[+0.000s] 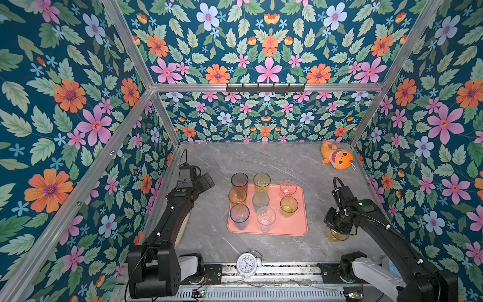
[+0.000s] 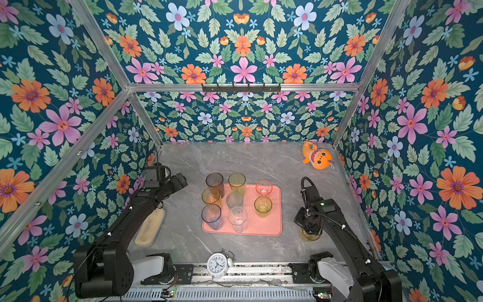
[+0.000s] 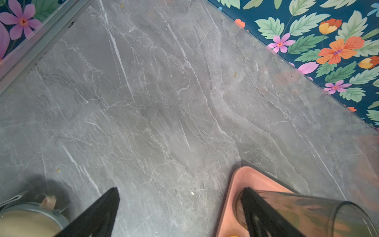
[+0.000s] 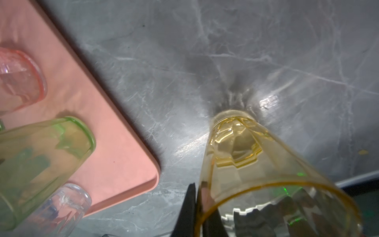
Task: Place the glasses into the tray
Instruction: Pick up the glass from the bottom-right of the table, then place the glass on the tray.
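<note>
Bright, even light floods both top views, and the blue flowered walls (image 1: 65, 104) bend outward toward the frame edges. The right wrist view runs dim and soft: the yellow see-through tumbler (image 4: 235, 147) casts a dark smudgy shadow on the grey marbled tabletop (image 4: 307, 51), white glare beside it, its near rim blurred.

Table (image 1: 261, 162) — tray (image 1: 300, 224), yellow glass (image 1: 336, 235), clock (image 1: 247, 264), plush (image 1: 338, 157)

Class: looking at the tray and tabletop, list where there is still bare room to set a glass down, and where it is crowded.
Free: the tray's near right corner, bordered by the clear glass and the short green glass; the table between the tray and the plush toy. Crowded: the tray's left and middle columns, packed close.
</note>
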### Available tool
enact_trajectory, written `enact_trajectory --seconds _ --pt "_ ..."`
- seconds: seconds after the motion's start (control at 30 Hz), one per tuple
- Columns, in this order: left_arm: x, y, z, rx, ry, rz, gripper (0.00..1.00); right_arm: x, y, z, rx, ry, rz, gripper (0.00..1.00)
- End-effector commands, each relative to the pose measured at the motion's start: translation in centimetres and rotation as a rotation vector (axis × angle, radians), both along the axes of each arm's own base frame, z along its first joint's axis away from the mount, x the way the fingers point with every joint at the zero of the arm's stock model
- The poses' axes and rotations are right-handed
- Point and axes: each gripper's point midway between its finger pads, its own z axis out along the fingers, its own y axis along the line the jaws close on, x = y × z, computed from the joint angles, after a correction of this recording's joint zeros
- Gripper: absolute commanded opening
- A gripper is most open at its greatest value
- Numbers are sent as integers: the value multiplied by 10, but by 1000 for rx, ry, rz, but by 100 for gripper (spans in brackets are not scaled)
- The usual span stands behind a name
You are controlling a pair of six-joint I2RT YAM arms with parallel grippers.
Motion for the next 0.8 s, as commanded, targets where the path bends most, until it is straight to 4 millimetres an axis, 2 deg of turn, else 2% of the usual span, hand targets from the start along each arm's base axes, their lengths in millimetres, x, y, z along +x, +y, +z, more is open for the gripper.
enact_trajectory --seconds 0.0,0.47,0.77 --pt "2 0 4 -1 -15 -1 96 6 8 6 -1 -11 50 0" --pt "1 1 3 3 -12 2 96 18 62 43 -50 -72 321 0" --pt "1 2 3 9 -10 3 96 16 99 41 -23 -72 414 0"
